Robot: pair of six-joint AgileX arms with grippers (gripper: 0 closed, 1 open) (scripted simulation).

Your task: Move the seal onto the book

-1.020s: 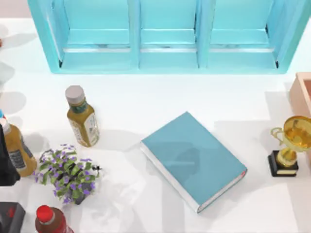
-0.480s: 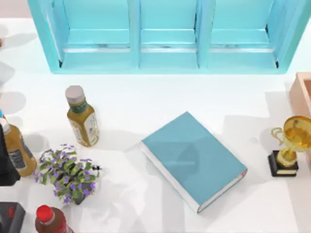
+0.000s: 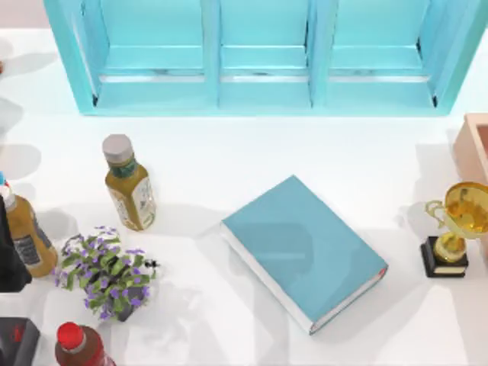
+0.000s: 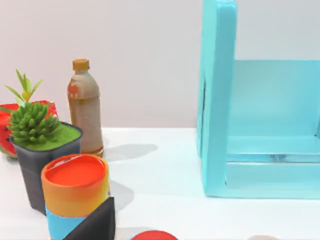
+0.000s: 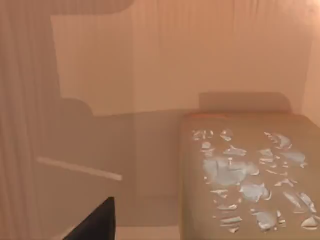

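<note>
Book [image 3: 303, 250] lies flat mid-bench, top bare, so transfer not done. Seal isn't visible to me. My right tool's camera faces a tan box interior [image 5: 150, 75]; can't tell either tool's state. Next: locate seal, grasp, carry over book.

Thick teal-blue hardcover book [image 3: 303, 252] lies angled mid-table; gold trophy cup [image 3: 457, 227] stands at the right edge.

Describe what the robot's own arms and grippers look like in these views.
Little is visible. The left arm is a black, matte shape at the top view's left edge. Each wrist view shows one dark, wedge-shaped finger, plain and unmarked. No cables or labels are visible.
</note>
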